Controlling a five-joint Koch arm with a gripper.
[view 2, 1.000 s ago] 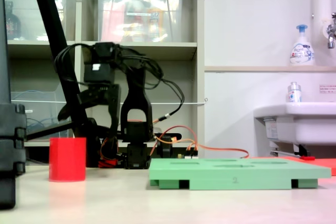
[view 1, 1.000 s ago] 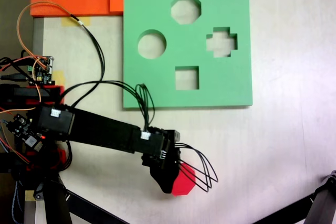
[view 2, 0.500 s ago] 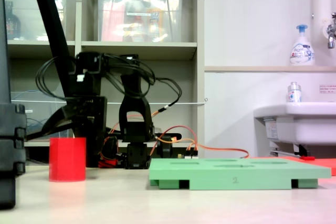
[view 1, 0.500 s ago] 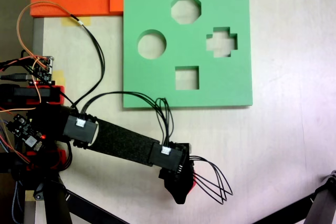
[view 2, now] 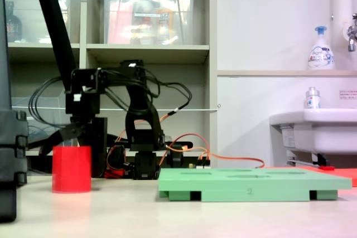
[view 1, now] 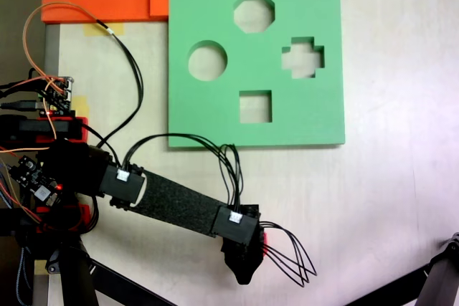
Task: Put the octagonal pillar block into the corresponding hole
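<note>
text: "2" | on: front edge of green foam board (view 2: 249,191)

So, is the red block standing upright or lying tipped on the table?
Upright. In a fixed view the octagonal pillar block stands with straight vertical sides and a level top on the table, left of the green board.

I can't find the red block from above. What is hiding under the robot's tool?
In a fixed view the tool hangs over the red octagonal pillar block, hiding all but a sliver. In a fixed view the block stands upright on the table. The tool's jaws are partly visible.
</note>
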